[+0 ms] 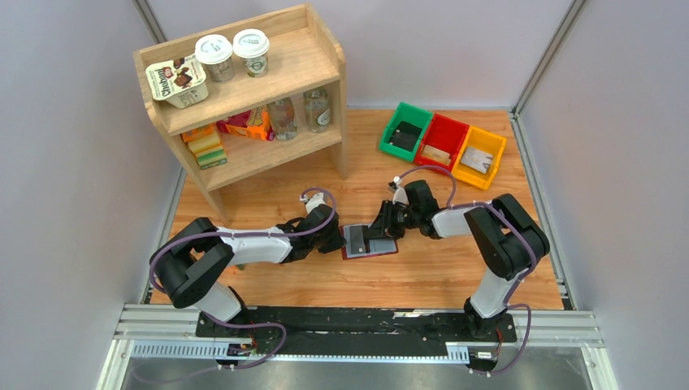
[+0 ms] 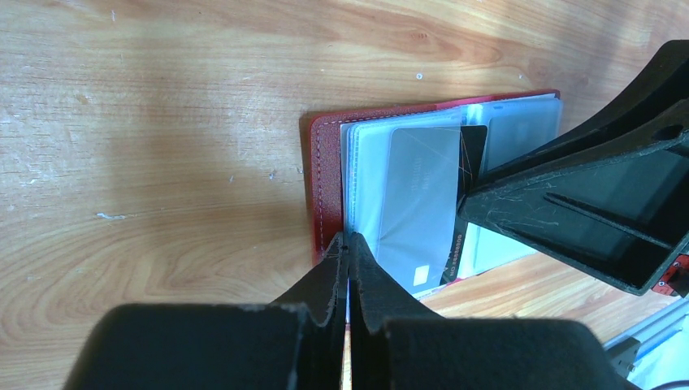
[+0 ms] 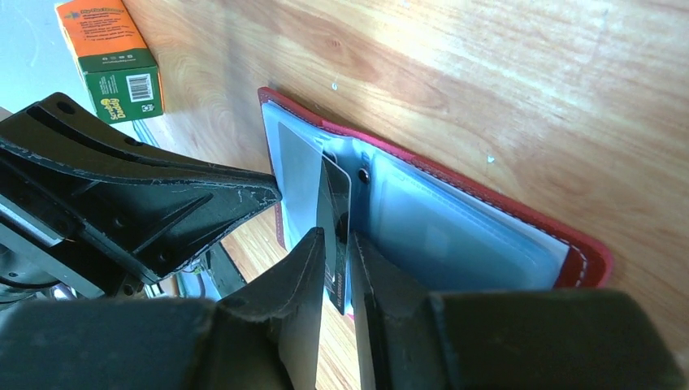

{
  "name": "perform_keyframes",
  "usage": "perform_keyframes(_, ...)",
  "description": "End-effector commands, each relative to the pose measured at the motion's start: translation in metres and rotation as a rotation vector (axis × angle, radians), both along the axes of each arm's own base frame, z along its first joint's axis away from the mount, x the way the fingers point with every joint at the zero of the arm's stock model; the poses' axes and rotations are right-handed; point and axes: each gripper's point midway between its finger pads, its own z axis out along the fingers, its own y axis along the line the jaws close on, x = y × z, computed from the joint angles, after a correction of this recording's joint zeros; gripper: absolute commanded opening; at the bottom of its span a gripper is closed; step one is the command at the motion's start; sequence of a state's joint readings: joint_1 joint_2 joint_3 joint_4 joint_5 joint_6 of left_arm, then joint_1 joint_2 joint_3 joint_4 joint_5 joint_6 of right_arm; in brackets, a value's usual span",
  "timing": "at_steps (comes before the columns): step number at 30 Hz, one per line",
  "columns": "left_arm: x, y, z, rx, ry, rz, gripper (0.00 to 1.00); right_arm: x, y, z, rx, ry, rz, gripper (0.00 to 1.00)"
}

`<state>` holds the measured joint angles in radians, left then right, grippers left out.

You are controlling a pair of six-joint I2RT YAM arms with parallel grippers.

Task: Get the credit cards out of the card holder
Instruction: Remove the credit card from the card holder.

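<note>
Open card holder lying flat on table, both grippers working at it.

The maroon card holder (image 1: 370,243) is lying spread open on the wooden table (image 1: 455,272), mid-table between the two arms, its clear sleeves facing up. The left gripper (image 2: 348,248) is sitting fully closed, its tips resting at the stitched left edge of the holder. The right gripper (image 3: 335,252) is standing with its jaws slightly apart, the black card (image 3: 335,203) rising on edge between them; whether the pads are pressing it cannot be determined. The greyish part just beside it is the same black card, still in the sleeve.
</note>
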<state>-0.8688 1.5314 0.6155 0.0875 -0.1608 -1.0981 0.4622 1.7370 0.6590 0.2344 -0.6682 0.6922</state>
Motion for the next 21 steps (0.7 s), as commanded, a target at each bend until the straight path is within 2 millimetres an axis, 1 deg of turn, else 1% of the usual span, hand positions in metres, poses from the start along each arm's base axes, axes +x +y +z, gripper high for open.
perform_keyframes(1, -0.034, 0.039, -0.046, 0.195, 0.143, -0.028, 0.0, 0.002, 0.004, -0.001, 0.026, -0.008, 0.015, 0.25)
perform_keyframes(4, -0.034, 0.04, -0.046, 0.195, 0.143, -0.028, 0.0, 0.002, 0.006, -0.001, 0.041, -0.004, 0.023, 0.24)
perform_keyframes(6, -0.034, 0.04, -0.046, 0.196, 0.142, -0.029, 0.0, 0.001, 0.006, -0.002, 0.044, -0.001, 0.027, 0.21)
perform_keyframes(7, -0.034, 0.04, -0.046, 0.196, 0.144, -0.028, 0.0, 0.001, 0.007, -0.001, 0.046, -0.001, 0.029, 0.18)
perform_keyframes(10, -0.035, 0.04, -0.046, 0.194, 0.143, -0.026, 0.0, 0.003, 0.004, 0.001, 0.055, -0.006, 0.024, 0.03)
perform_keyframes(11, -0.034, 0.041, -0.046, 0.194, 0.143, -0.024, 0.0, 0.003, 0.003, 0.003, 0.057, -0.009, 0.019, 0.0)
perform_keyframes(17, -0.034, 0.04, -0.046, 0.192, 0.143, -0.025, 0.0, 0.014, -0.026, 0.007, 0.003, -0.028, -0.044, 0.0)
perform_keyframes(21, -0.034, 0.04, -0.045, 0.19, 0.141, -0.024, 0.0, 0.014, -0.046, 0.01, -0.05, -0.031, -0.082, 0.0)
